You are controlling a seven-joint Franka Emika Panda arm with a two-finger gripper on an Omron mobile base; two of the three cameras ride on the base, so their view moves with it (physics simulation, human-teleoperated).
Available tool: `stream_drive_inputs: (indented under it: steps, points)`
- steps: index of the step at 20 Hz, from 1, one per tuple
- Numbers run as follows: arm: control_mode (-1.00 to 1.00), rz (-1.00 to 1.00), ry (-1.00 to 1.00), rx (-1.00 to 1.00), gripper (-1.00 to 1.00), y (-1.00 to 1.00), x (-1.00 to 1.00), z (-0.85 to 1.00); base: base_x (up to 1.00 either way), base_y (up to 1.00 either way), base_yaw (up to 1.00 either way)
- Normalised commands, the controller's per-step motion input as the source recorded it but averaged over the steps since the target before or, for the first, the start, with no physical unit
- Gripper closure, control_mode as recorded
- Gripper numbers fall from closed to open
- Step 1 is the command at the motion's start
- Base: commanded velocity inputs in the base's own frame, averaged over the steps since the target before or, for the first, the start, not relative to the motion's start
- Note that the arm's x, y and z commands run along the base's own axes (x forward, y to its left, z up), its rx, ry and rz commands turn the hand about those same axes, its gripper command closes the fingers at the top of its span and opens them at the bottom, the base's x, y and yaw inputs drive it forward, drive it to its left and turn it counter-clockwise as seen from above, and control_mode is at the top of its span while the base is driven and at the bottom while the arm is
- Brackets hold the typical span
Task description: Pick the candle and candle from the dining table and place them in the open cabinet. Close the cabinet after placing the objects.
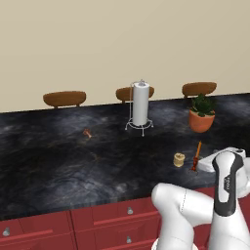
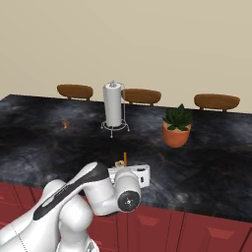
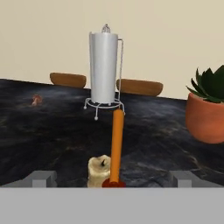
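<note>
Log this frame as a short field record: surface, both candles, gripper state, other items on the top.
surface: dining table, black marbled top
jar candle: upright, close beside the taper
taper candle: orange, upright on dark red stand
gripper: open, level with the candles, fingertips either side, nothing held
paper towel holder: farther back on the table
potted plant: to the right, terracotta pot
small reddish lump: to the left
task progress: neither candle picked yet

Dining table [image 1: 58, 161]: jar candle [image 1: 179, 159] and taper candle [image 1: 197, 155] stand just beside each other near the front edge, jar to the left. Behind them, mid-table, paper towel holder [image 1: 140, 105]; to its right, potted plant [image 1: 201, 114]; well to its left, small lump [image 1: 87, 133]. Three chair backs [image 1: 64, 98] behind the far edge.
</note>
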Motion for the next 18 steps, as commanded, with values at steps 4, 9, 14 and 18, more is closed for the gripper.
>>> stream_drive_inputs:
  steps: [4, 9, 14, 18]
  points:
    - [-1.0, 0.0, 0.0, 0.0, -1.0, 0.0, 0.16, 0.0, 0.0, 0.0, 0.0]
    - [-1.0, 0.0, 0.0, 0.0, -1.0, 0.0, 0.35, 0.0, 0.0, 0.0, 0.0]
    - [-1.0, 0.0, 0.01, 0.0, -1.0, 0.0, 0.34, 0.0, 0.0, 0.0, 0.0]
    - [-1.0, 0.0, 0.03, 0.0, -1.0, 0.0, 0.3, -0.01, 0.0, 0.0, 0.0]
